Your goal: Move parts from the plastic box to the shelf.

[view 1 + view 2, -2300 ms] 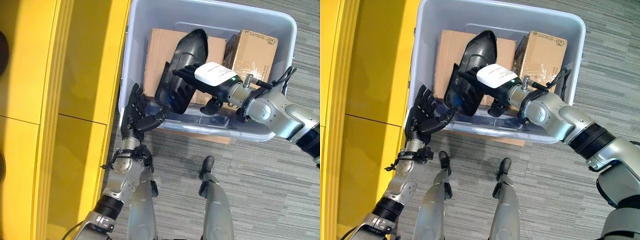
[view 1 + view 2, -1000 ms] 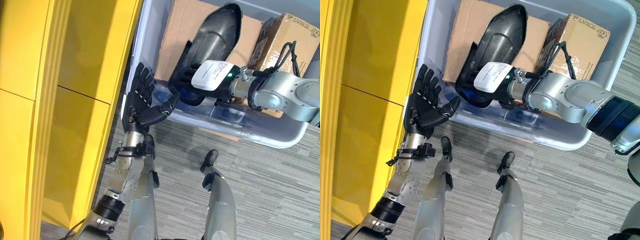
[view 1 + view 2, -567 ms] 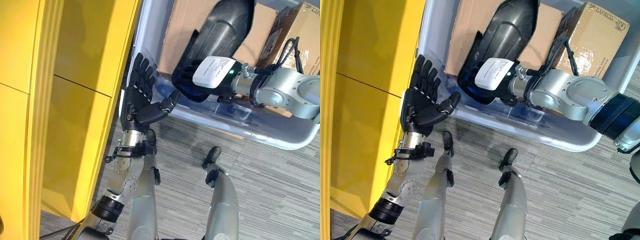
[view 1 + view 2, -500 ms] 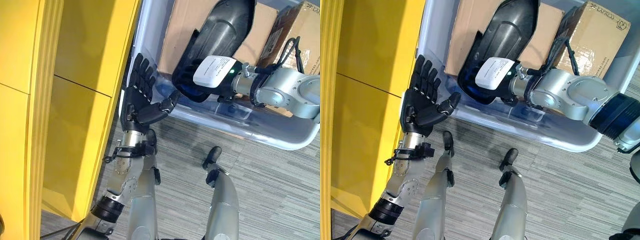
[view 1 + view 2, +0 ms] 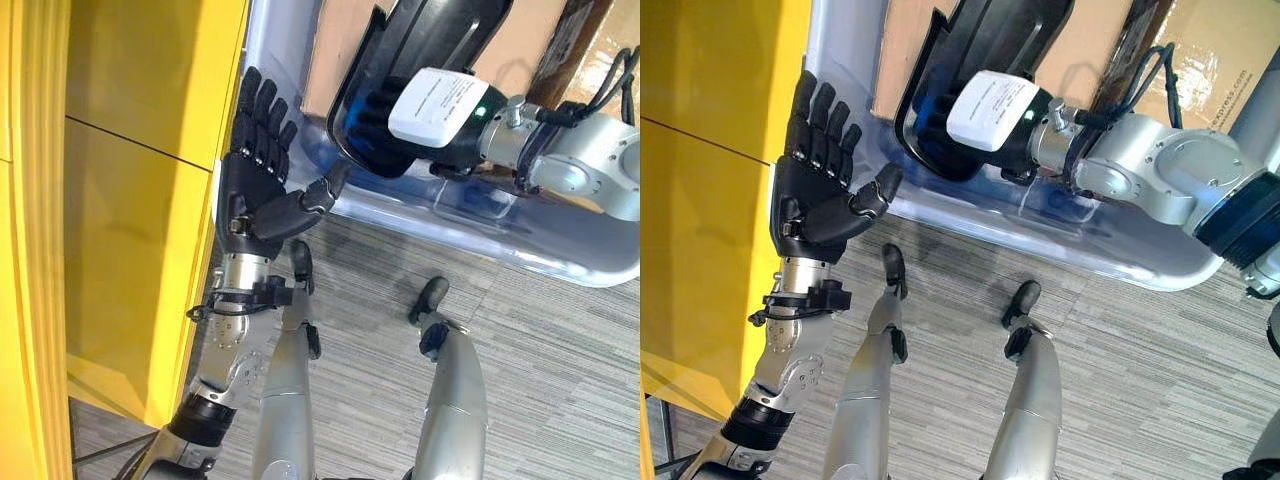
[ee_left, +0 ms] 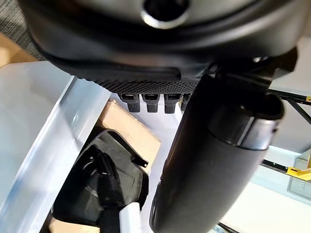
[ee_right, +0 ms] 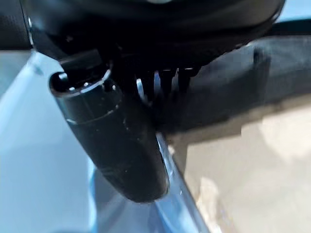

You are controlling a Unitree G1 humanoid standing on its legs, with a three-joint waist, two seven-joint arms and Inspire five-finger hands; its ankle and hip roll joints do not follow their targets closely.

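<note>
A: What takes up the most room?

B: The tall yellow shelf unit [image 5: 120,200] runs down the robot's left side, standing on grey striped carpet floor [image 5: 560,380]. Just beside it sits the pale translucent plastic box [image 5: 1120,250], its near wall facing the robot.

A: And inside the box?

B: A flat brown cardboard sheet [image 5: 902,50] lies against the side nearest the shelf, and a brown cardboard carton [image 5: 1210,50] stands at the far right. Between and over them is the large black moulded plastic part [image 5: 430,40], curved like a shell, tilted with its lower end at the near wall.

A: So the part is in the box, not on the shelf?

B: Yes, it is over the box. The right hand [image 5: 400,125], with a white cover on its back, has its fingers nearly straight, reaching over the part's lower end; in the right wrist view the thumb [image 7: 116,136] stands apart from that dark surface.

A: The left hand?

B: The left hand [image 5: 815,195] is raised beside the box's near left corner, palm up, fingers straight and spread apart, the thumb reaching towards the part without touching it. It holds nothing.
</note>
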